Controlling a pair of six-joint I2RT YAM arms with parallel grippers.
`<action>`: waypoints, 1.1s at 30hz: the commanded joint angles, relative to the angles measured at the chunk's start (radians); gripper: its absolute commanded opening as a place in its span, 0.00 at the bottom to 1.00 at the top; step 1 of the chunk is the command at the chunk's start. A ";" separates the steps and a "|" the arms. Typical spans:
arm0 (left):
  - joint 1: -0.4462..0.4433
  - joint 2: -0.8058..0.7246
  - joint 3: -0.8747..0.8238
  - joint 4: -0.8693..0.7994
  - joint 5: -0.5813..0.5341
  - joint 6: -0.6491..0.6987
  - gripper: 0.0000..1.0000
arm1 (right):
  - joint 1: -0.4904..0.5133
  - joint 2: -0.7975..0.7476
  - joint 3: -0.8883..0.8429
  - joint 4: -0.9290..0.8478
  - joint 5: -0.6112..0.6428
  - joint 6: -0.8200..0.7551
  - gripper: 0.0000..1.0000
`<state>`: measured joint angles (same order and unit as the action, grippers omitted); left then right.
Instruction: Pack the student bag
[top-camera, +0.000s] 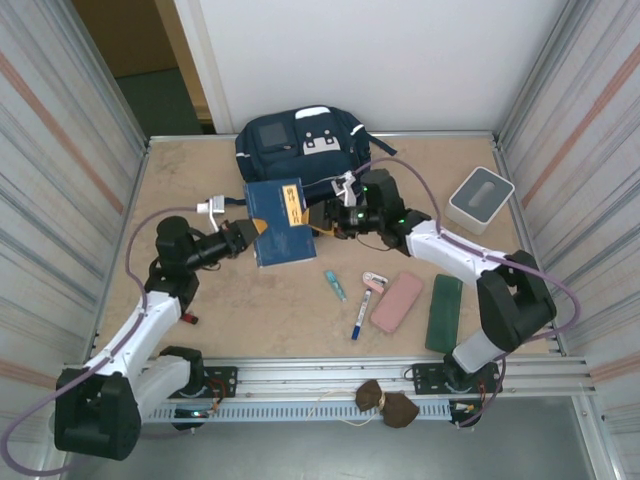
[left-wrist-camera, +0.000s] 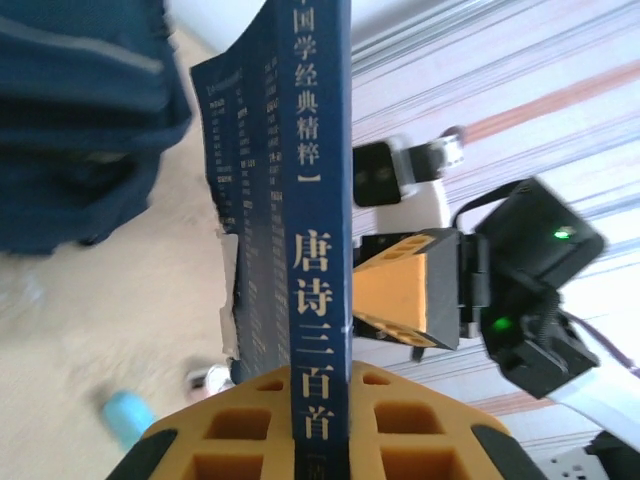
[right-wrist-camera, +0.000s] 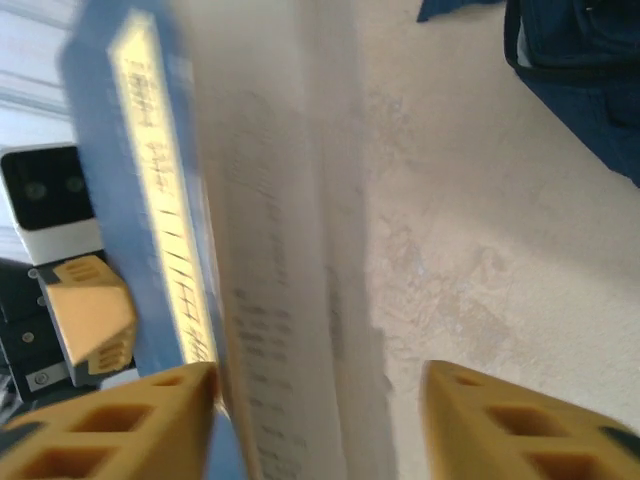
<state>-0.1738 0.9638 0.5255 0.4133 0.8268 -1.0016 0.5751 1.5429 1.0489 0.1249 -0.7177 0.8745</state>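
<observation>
Only readable text here is on a book spine

The blue book (left-wrist-camera: 320, 250) has pale Chinese running down its spine: 国学经典精粹 in small characters, a closing bracket under that, then 唐诗三百首 in big ones. The cover beside the spine is packed with tiny print I can't make out, and the yellow strip (right-wrist-camera: 160, 200) is just blur.

The book (top-camera: 279, 222) blocks the student bag (top-camera: 300, 145) (table (top-camera: 190, 180) left lies open).
</observation>
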 joint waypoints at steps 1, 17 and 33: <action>-0.023 0.000 0.109 0.152 0.028 -0.047 0.00 | -0.021 -0.097 0.010 0.028 -0.098 -0.040 0.76; -0.136 0.255 0.364 -0.030 -0.046 0.113 0.17 | -0.153 -0.189 -0.067 0.403 -0.158 0.250 0.03; -0.259 0.887 1.060 -0.852 -0.681 1.265 0.72 | -0.574 -0.268 -0.066 -0.248 -0.034 -0.115 0.00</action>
<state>-0.4240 1.7546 1.4708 -0.2714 0.2623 -0.0154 0.0078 1.3117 0.9871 -0.0410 -0.7525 0.8543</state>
